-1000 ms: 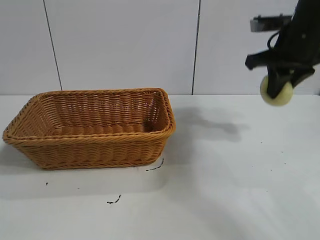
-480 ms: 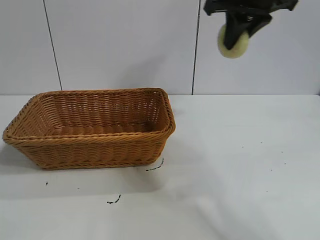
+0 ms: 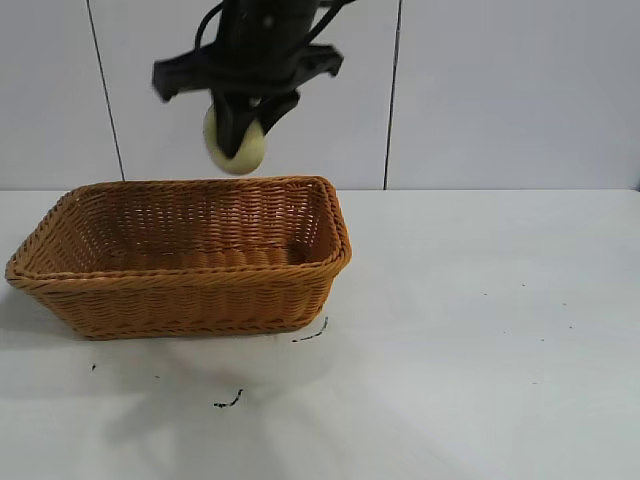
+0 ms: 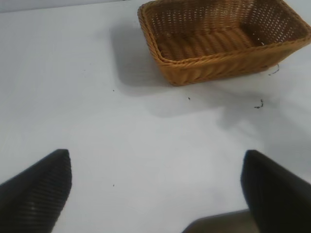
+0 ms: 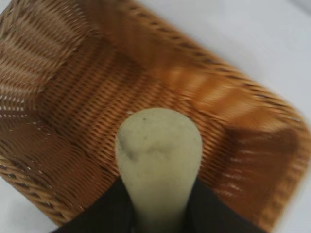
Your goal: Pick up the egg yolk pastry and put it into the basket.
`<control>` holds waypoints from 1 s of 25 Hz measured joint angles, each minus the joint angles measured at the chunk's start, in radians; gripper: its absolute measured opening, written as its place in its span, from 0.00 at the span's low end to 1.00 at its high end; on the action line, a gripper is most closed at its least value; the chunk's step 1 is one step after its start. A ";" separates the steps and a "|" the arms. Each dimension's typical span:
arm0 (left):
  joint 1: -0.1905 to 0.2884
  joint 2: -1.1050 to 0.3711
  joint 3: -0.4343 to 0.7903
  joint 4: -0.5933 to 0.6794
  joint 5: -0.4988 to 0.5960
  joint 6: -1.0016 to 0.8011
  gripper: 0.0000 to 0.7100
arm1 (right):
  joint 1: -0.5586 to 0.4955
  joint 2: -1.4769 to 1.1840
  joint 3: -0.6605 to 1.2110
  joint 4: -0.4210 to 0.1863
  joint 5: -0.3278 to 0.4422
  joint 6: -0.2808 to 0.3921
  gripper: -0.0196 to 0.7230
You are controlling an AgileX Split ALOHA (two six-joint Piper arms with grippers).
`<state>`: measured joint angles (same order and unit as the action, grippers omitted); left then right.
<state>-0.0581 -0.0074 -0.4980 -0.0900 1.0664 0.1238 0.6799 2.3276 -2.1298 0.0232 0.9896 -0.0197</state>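
R hand hangs above the basket, over its far side & a bit right of centre, pointing steeply down. It's nipped shut on the egg yolk pastry, fingers close together w/ the pale yellow-green puck pinched between them; puck sticks out below the dark fingers, clear of the rim, not touching the wicker. From the R wrist cam the pastry sits right over the basket's woven floor, so it's inside the rim's outline but up in the air.

Basket stands on the white surface, left half of the scene, long side toward the near edge, nothing visible inside. A few small dark specks lie on the surface just near of it.

L hand is off to the side, well apart from the basket; fingers spread wide, nothing between them, only bare surface below.
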 joint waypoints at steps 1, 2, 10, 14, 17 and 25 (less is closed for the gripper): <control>0.000 0.000 0.000 0.000 0.000 0.000 0.98 | 0.004 0.029 0.000 0.003 -0.018 0.000 0.20; 0.000 0.000 0.000 0.000 0.000 0.000 0.98 | 0.005 0.055 0.000 0.006 -0.039 0.003 0.20; 0.000 0.000 0.000 0.000 0.000 0.000 0.98 | 0.003 0.104 -0.028 0.019 -0.051 0.008 0.75; 0.000 0.000 0.000 0.000 0.000 0.000 0.98 | 0.001 0.082 -0.090 -0.007 0.015 0.020 0.93; 0.000 0.000 0.000 0.000 0.000 0.000 0.98 | -0.020 0.043 -0.137 -0.051 0.054 0.020 0.95; 0.000 0.000 0.000 0.000 0.000 0.000 0.98 | -0.285 -0.028 -0.163 -0.088 0.156 0.026 0.95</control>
<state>-0.0581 -0.0074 -0.4980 -0.0900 1.0664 0.1238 0.3947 2.2994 -2.2932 -0.0650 1.1461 0.0063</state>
